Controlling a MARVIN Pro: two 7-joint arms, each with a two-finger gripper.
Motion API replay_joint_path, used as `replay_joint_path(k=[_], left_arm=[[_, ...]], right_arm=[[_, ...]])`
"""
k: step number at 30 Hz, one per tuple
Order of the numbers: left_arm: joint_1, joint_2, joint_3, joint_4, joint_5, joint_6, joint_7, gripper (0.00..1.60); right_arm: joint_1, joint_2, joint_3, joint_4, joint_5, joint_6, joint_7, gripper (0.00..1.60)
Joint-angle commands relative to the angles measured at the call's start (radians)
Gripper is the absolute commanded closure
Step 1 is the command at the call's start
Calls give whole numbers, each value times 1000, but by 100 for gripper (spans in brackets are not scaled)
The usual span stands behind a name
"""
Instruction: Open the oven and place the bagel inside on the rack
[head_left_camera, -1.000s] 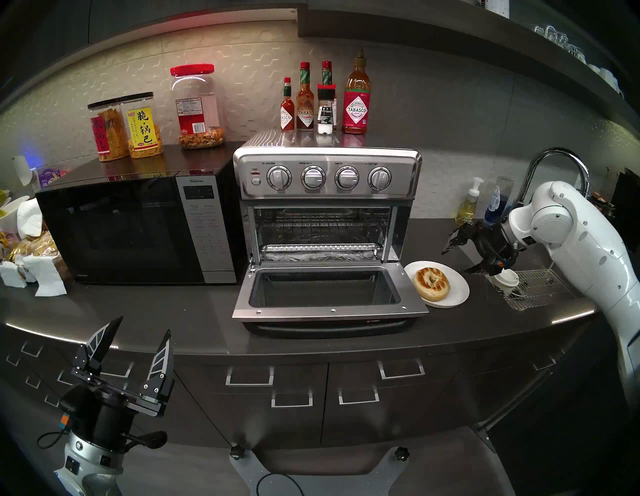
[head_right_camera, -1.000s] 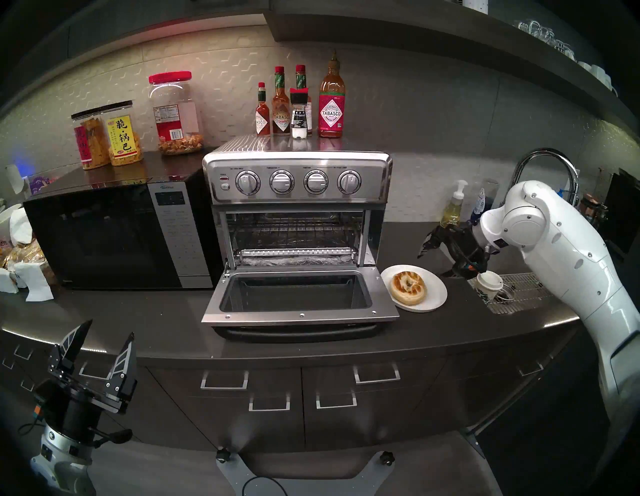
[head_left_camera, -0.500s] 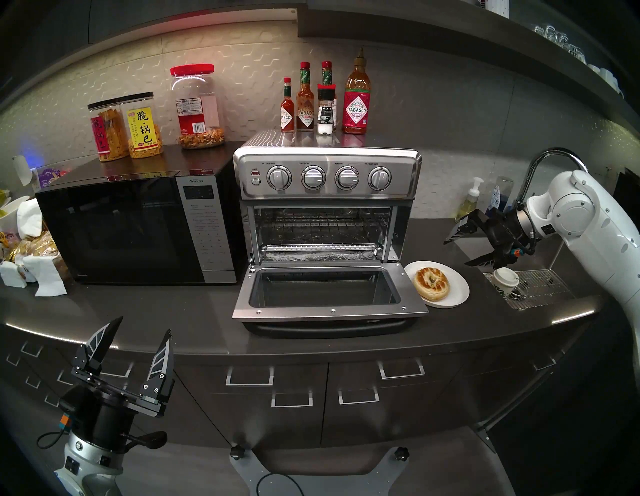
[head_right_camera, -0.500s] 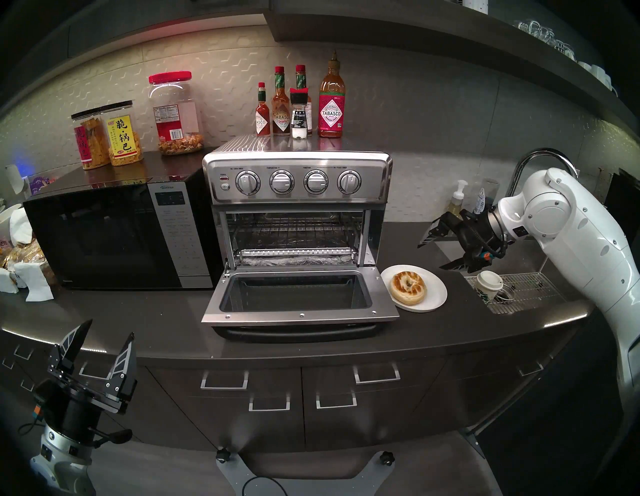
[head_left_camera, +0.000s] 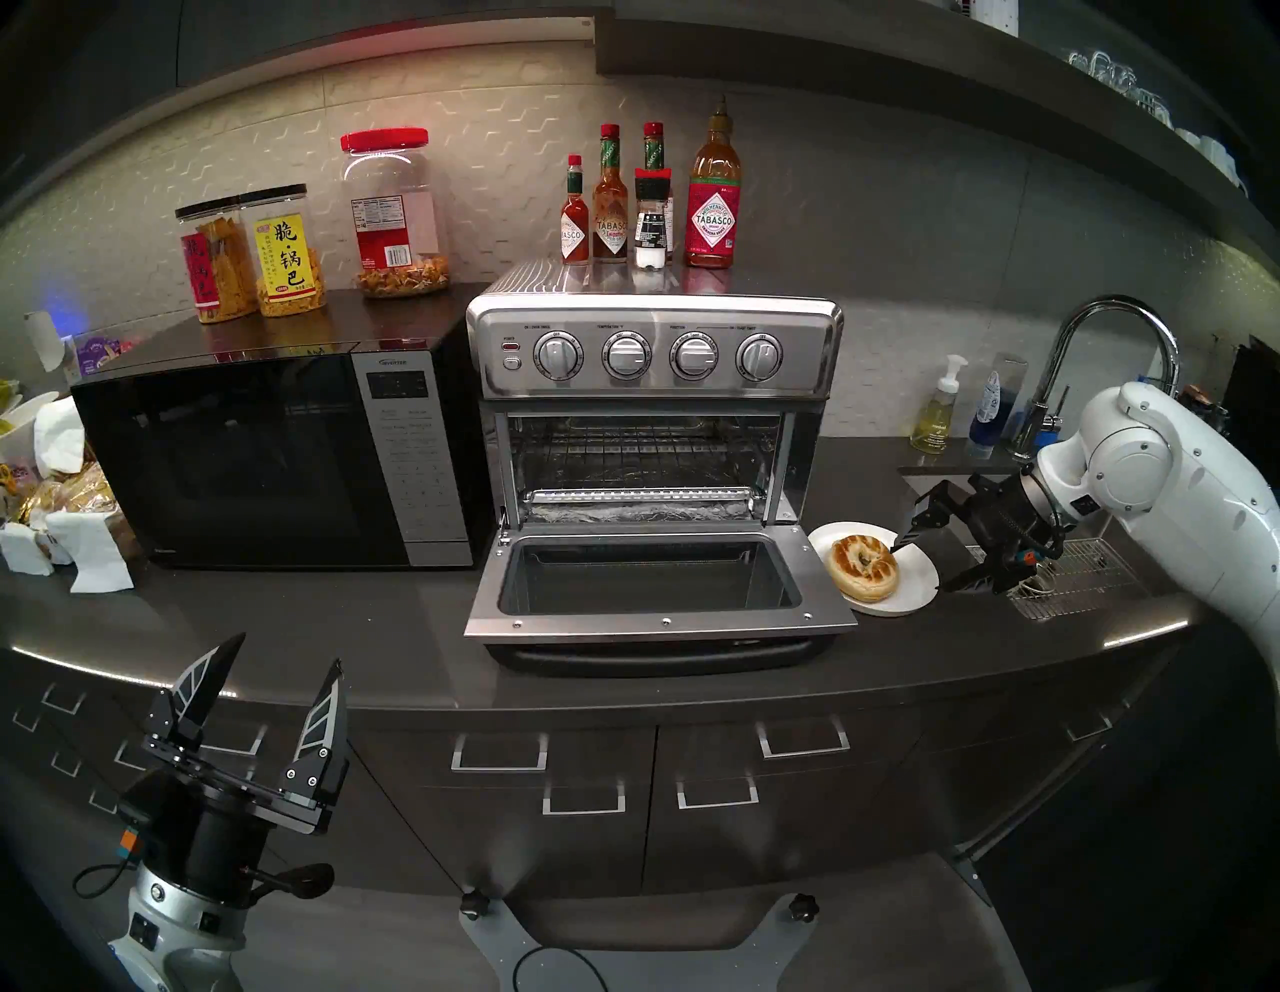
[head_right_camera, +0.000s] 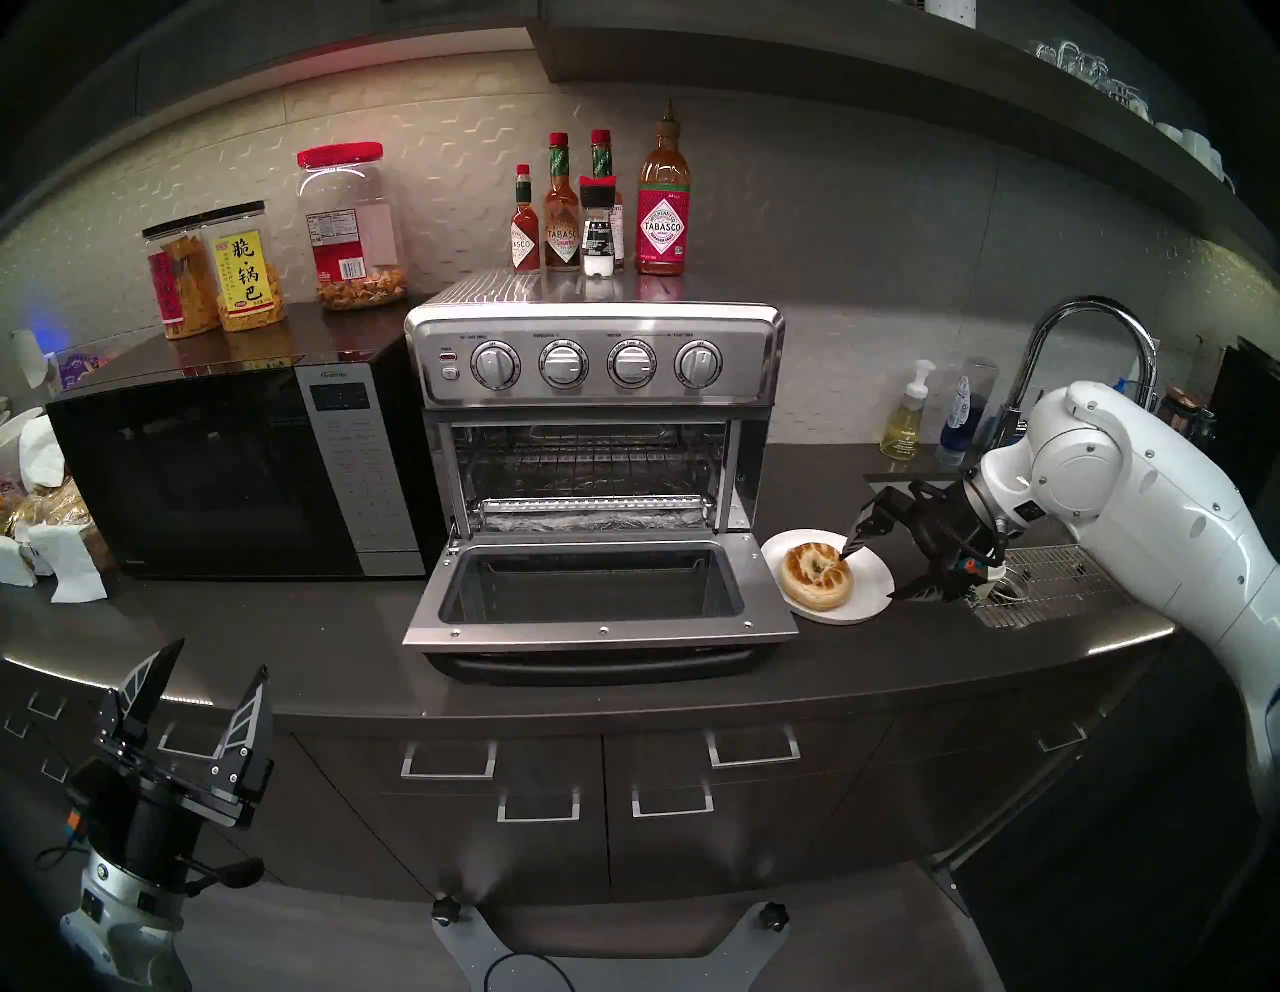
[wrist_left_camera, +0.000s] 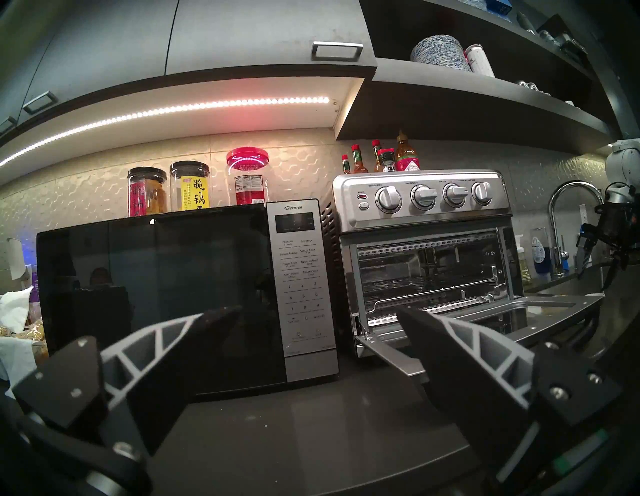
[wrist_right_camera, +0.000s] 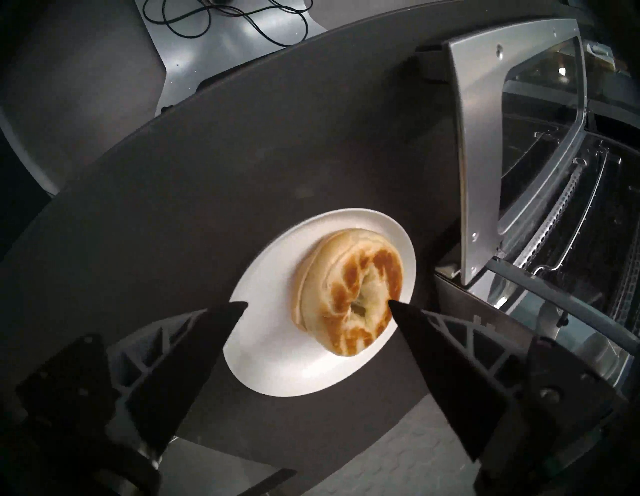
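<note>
- R gripper (head_left_camera: 918, 568): jaws wide apart, empty, above plate (head_left_camera: 914, 589).
- Bagel (head_left_camera: 864, 569) lies on plate, just right of oven (head_left_camera: 654, 415) door.
- Oven open; rack (head_left_camera: 641, 495) bare.
- L gripper (head_left_camera: 284, 651): spread, empty.

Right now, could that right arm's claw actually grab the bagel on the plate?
Probably yes: the right claw is open beside the bagel, which lies uncovered on the white plate, with the open oven door off to one side.
</note>
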Motion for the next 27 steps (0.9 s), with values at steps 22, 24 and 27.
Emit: replay_joint_path(k=[22, 24, 27], left_arm=[[3, -4, -2, -23, -1, 0, 1, 0], [3, -4, -2, -23, -1, 0, 1, 0], [3, -4, -2, -23, -1, 0, 1, 0]], right_arm=[[179, -121, -144, 109, 32, 57, 158, 0], [183, -128, -153, 115, 32, 58, 159, 0], [190, -138, -166, 125, 30, 62, 157, 0]])
